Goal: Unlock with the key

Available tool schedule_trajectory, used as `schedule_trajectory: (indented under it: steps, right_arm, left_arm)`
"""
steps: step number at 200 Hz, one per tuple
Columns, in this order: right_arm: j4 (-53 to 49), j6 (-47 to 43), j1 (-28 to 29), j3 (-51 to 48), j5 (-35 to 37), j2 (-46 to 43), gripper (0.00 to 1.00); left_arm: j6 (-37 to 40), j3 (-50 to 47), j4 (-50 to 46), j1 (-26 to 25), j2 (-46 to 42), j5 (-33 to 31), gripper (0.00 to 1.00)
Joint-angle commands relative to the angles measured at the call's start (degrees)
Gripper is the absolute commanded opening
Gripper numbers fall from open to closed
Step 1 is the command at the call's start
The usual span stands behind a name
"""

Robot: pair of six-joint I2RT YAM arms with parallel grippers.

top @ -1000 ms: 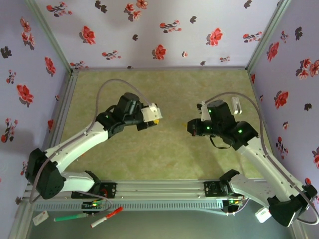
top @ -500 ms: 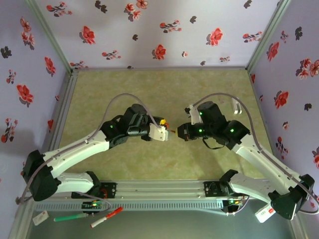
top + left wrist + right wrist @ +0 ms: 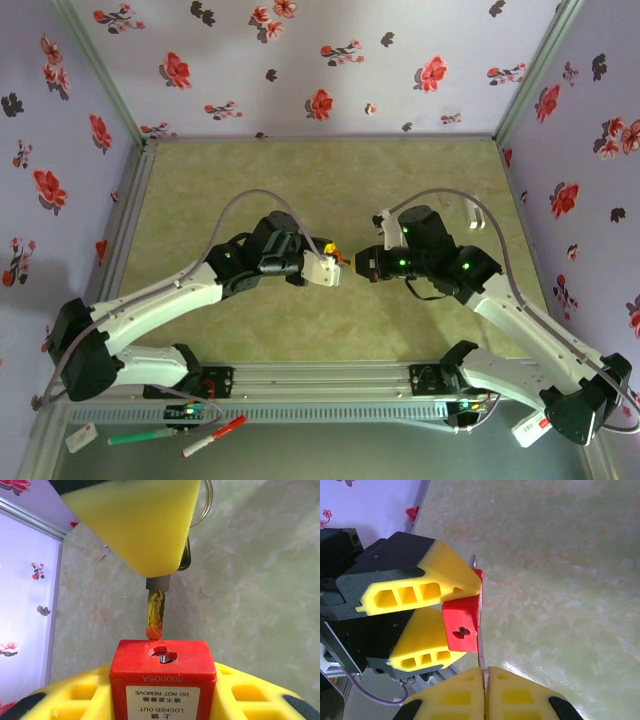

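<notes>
So the lock (image 3: 162,667) is pinched between the left fingers (image 3: 440,580) and seems to be held up off the surface (image 3: 300,170), around the middle of the scene. Its keyhole face is turned right, toward the other arm, probably so the slot is presented straight at the key (image 3: 155,611).

The key is clamped near its head by the right fingers (image 3: 460,700), which are pressed together on it, and the blade is pointed left at the lock. In the left wrist view the blade tip is seen right at the keyhole, touching the red face or just about. It's not yet pushed in, as far as can be told. The tip looks a touch off the slot's centre, so a small nudge is probably needed before the key can be slid in and turned.

A key ring (image 3: 205,500) is hung off the key head behind the finger. It could swing a bit, but it isn't in the blade's path. A green pen (image 3: 135,437) and a red marker (image 3: 215,434) are left at the near edge by the left base, well apart from the action. The surface is boxed in by floral walls on the left, far and right sides, none of them near the lock.
</notes>
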Motion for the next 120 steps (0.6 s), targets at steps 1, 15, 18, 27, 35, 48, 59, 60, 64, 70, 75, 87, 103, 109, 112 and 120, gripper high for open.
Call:
schedule_trajectory:
  steps: [1, 15, 18, 27, 35, 48, 59, 60, 64, 70, 75, 87, 103, 109, 112, 120]
  right_arm:
    - [3.6, 1.3, 0.5, -1.0, -2.1, -1.2, 0.00]
    - [4.5, 1.7, 0.5, -1.6, -2.5, -1.1, 0.00]
    - [4.7, 1.8, 0.5, -1.7, -2.6, -1.1, 0.00]
    - [5.3, 2.1, 0.6, -1.8, -3.0, -1.0, 0.00]
    - [5.3, 2.1, 0.7, -1.8, -2.9, -0.9, 0.00]
    - [5.2, 2.1, 0.8, -1.7, -2.8, -1.0, 0.00]
    - [4.7, 2.1, 0.8, -1.7, -2.6, -1.4, 0.00]
    - [4.7, 2.1, 0.8, -1.7, -2.7, -1.5, 0.00]
    - [4.5, 2.1, 0.8, -1.7, -2.5, -1.6, 0.00]
    - [4.1, 2.0, 0.8, -1.7, -2.3, -1.9, 0.00]
    - [3.7, 1.8, 0.8, -1.8, -2.1, -2.2, 0.00]
    - [2.9, 1.6, 0.8, -1.8, -1.7, -2.8, 0.00]
    - [2.3, 1.6, 0.8, -2.1, -1.5, -3.7, 0.00]
    - [2.2, 1.6, 0.8, -2.2, -1.5, -3.9, 0.00]
    - [2.1, 1.6, 0.8, -2.2, -1.6, -4.0, 0.00]
    - [2.1, 1.7, 0.8, -2.3, -1.7, -4.2, 0.00]
  left_arm:
    - [-1.7, 1.3, 2.1, -0.5, 0.8, -0.2, 0.14]
    - [-2.0, 1.6, 2.3, -0.5, 0.8, -0.2, 0.14]
    - [-2.1, 1.6, 2.3, -0.5, 1.0, -0.1, 0.14]
    - [-2.1, 1.8, 2.1, -0.5, 1.1, -0.2, 0.14]
    - [-2.0, 2.0, 1.8, -0.4, 1.3, -0.2, 0.14]
    - [-2.0, 2.2, 1.5, -0.5, 1.6, -0.2, 0.14]
    - [-2.0, 2.2, 1.4, -0.5, 1.9, -0.3, 0.14]
    - [-2.1, 2.2, 1.5, -0.5, 1.9, -0.3, 0.14]
    - [-2.1, 2.2, 1.5, -0.5, 1.9, -0.4, 0.14]
    - [-2.1, 2.2, 1.5, -0.4, 2.1, -0.5, 0.14]
    - [-2.1, 2.2, 1.5, -0.5, 2.2, -0.5, 0.13]
    - [-2.1, 2.1, 1.5, -0.4, 2.4, -0.7, 0.13]
    - [-2.1, 2.0, 1.5, -0.4, 2.6, -0.7, 0.13]
    - [-2.1, 2.0, 1.5, -0.5, 2.6, -0.7, 0.13]
    - [-2.2, 2.1, 1.5, -0.5, 2.7, -0.7, 0.13]
    - [-2.4, 2.1, 1.6, -0.4, 2.7, -0.8, 0.13]
